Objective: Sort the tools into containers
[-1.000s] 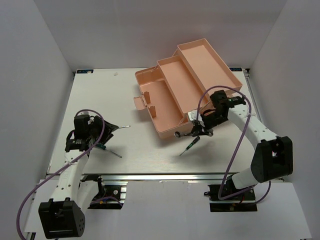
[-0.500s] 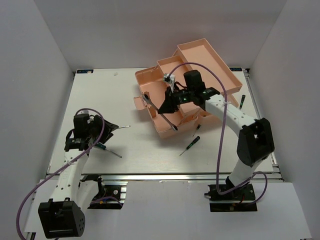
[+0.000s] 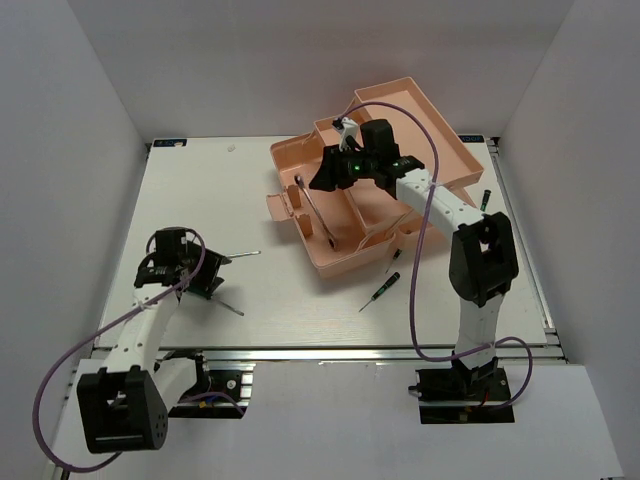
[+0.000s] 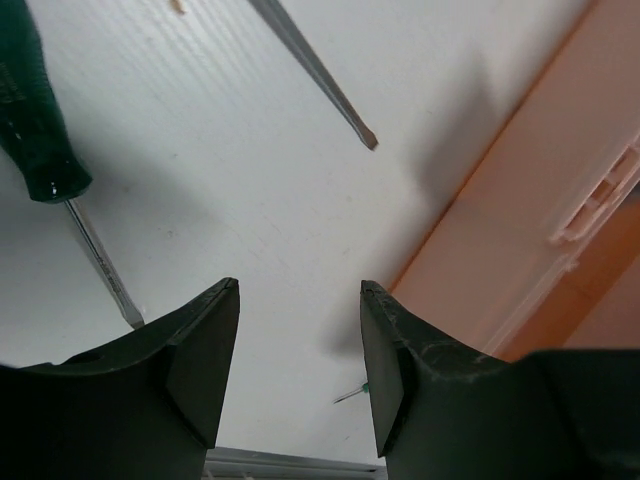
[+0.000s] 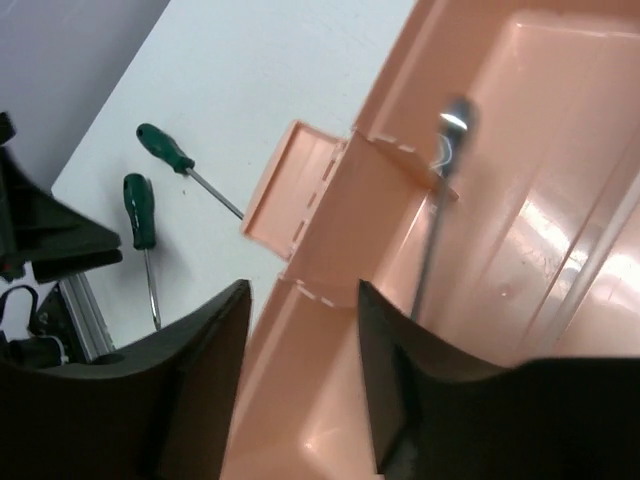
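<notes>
The salmon-pink toolbox (image 3: 425, 125) stands open at the back right. The silver wrench (image 3: 318, 212) lies in its left compartment and also shows in the right wrist view (image 5: 432, 235). My right gripper (image 3: 322, 178) hovers over that compartment, open and empty (image 5: 302, 290). Two long green screwdrivers lie on the table at the left: one (image 3: 243, 253) with its handle under my left arm, the other (image 3: 228, 305) nearer the front. My left gripper (image 3: 203, 277) is open and empty just above them (image 4: 300, 290). In the left wrist view one green handle (image 4: 30, 120) shows and the other's shaft tip (image 4: 325, 85).
A tiny screwdriver (image 3: 382, 289) lies on the table in front of the toolbox, and another (image 3: 483, 200) lies right of it. The toolbox's lid handle (image 3: 283, 205) sticks out to the left. The toolbox wall (image 4: 540, 220) stands to the right of my left gripper.
My right gripper carried the wrench from the table's front up over the toolbox and let it go into the left compartment. My left gripper shifted slightly toward the front.
</notes>
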